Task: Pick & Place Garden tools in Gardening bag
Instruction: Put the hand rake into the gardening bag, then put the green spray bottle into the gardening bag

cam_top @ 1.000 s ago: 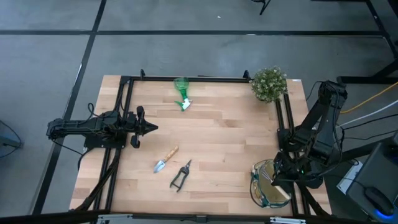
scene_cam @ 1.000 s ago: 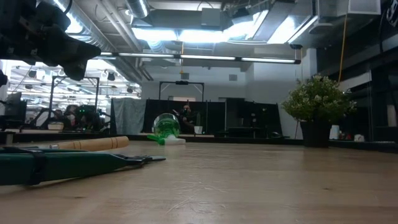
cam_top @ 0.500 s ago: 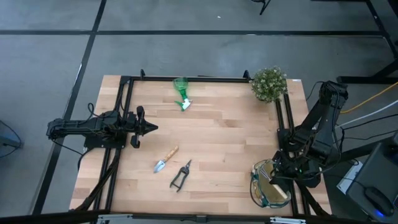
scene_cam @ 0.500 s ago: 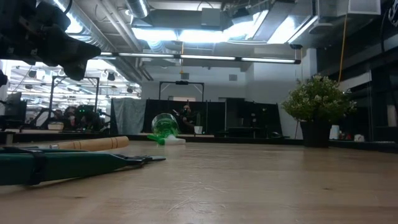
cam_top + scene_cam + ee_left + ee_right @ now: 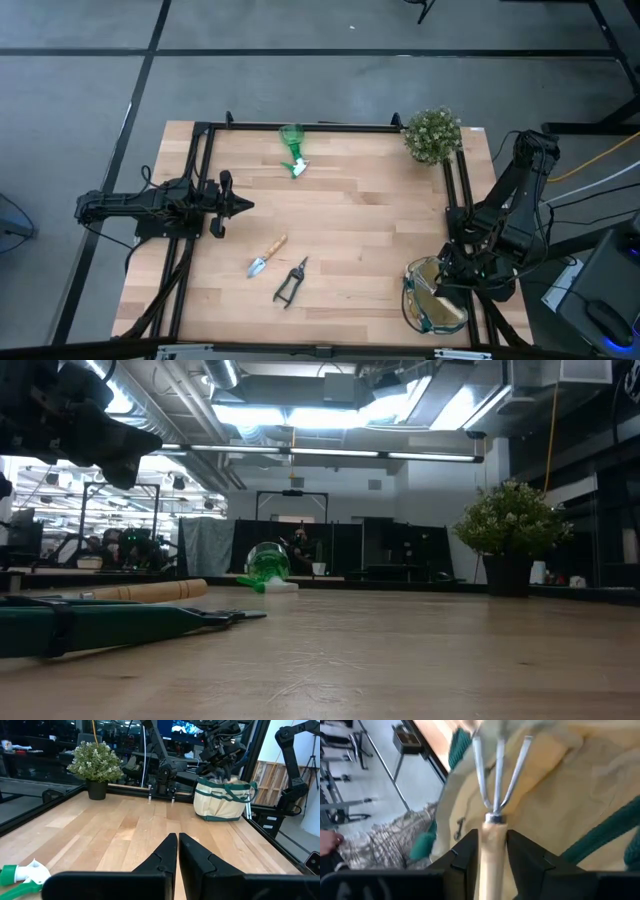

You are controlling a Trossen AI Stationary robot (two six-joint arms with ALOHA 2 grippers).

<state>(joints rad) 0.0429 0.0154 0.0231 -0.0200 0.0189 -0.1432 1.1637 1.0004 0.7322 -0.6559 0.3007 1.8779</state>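
Observation:
My right gripper (image 5: 441, 291) is over the beige, green-trimmed gardening bag (image 5: 424, 316) at the table's near right corner. It is shut on a wooden-handled three-pronged hand fork (image 5: 497, 780). My left gripper (image 5: 246, 206) is shut and empty at the table's left side. The green spray bottle (image 5: 293, 150) lies on its side near the far edge. The wooden-handled trowel (image 5: 266, 256) and the dark-green-handled shears (image 5: 290, 282) lie flat near the front, left of centre. My right gripper pinches the fork's wooden handle (image 5: 492, 837) between its two fingers (image 5: 466, 851), just behind the metal collar. The handle runs along the fingers, and the prongs (image 5: 498, 767) point away from the wrist at the bag's beige fabric (image 5: 570, 795). The fork is lifted clear of the table.
A bushy potted plant (image 5: 432, 133) stands at the far right corner. Black frame rails (image 5: 196, 180) run along the table's left, far and right sides. Bare wood lies between the tools and the bag.
In the high view, less of the fork's pale wooden handle shows over the bag than a second ago. The left arm and the tools on the table have kept still.

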